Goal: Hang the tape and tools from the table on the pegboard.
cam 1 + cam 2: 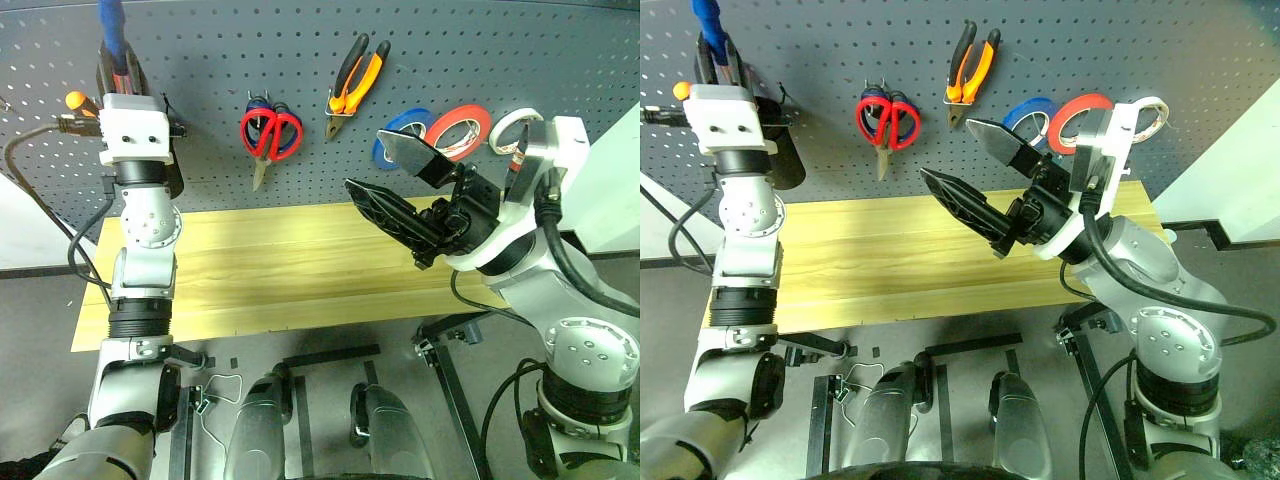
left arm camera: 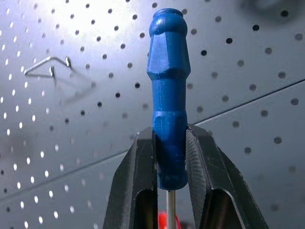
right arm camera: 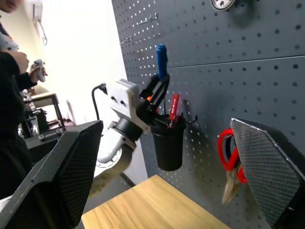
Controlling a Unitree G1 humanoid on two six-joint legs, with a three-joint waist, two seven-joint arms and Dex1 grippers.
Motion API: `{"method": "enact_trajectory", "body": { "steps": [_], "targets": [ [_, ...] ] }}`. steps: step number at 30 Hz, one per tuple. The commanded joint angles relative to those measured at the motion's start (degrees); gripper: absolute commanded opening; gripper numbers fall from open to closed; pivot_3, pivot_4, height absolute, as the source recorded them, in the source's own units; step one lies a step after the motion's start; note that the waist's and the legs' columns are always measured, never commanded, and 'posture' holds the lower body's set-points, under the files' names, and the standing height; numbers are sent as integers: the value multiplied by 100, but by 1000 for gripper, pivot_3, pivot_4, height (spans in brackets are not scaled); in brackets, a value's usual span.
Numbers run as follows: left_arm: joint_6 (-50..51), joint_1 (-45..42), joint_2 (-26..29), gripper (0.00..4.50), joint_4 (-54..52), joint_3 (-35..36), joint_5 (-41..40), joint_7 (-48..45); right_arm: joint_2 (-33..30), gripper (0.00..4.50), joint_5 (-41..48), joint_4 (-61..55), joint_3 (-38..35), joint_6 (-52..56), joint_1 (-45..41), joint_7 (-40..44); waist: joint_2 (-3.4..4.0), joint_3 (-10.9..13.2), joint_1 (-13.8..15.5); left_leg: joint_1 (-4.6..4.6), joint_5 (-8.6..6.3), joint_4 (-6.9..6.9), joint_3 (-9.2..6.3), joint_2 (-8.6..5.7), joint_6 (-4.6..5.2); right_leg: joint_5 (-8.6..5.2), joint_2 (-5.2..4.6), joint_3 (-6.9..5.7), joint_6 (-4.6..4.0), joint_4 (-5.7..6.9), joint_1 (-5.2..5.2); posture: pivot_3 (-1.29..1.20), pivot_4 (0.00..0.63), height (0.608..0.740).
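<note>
Nearest in: right gripper (image 1: 395,183) hanging over the table (image 1: 270,280), its two black fingers spread wide, nothing between them. Bare wood plank beneath, no tools lying on the visible stretch.

Out on the left: left gripper (image 2: 169,157) raised up by the pegboard (image 1: 300,60), fingers clamped tight on a blue-handled screwdriver (image 2: 168,90), handle poking up past the fingertips, thin metal shaft running down between them. Just below that, a black cup (image 3: 169,145) fixed to the board, one red-handled screwdriver (image 3: 173,110) standing in it, one orange handle (image 1: 78,101) peeking beside the wrist.

Back on the board, past the open right fingers: one pair of red-handled scissors (image 1: 270,135) hanging blades-down, with a blue-handled pair (image 1: 262,103) tucked behind on the same spot, overlapping. To the right of them and a little higher, one pair of pliers (image 1: 355,82), orange-and-black handles up, jaws down, well apart from either gripper. Further right, three rolls in a row, overlapping: blue roll (image 1: 398,128), then the tape (image 1: 462,128), red, in the middle, then white roll (image 1: 505,127), partly hidden by the right wrist. Tape sits just above and behind the right gripper, not touching it.

Empty metal hook (image 2: 47,67) high on the board near the blue handle.
</note>
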Motion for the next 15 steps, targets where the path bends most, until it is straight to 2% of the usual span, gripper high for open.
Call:
{"method": "enact_trajectory", "body": {
  "steps": [1, 10, 15],
  "targets": [
    [-7, 131, -41, 460, -365, 59, 28, 71, -210, 4500, 335, -253, -207, -30, -164, -169, 1, 0, -9, 0, -2, 4, 1, 0, 3, 0, -1, 0, 0, 1, 0, -41, 272, 717],
    [229, 507, -148, 460, -153, 232, -75, 250, -605, 4500, 895, -227, -299, -76, -604, -582, 5, 4, -21, 1, -4, 14, -2, 2, 7, -1, -5, 1, -1, 4, 3, -67, 292, 717],
    [67, 414, -185, 460, 262, 175, -53, 380, -744, 4500, 1056, -195, -279, -99, -695, -687, 9, 6, -52, 4, -8, 19, -2, 2, 12, -2, -10, 3, -4, 4, 7, -74, 302, 717]
  ]
}}
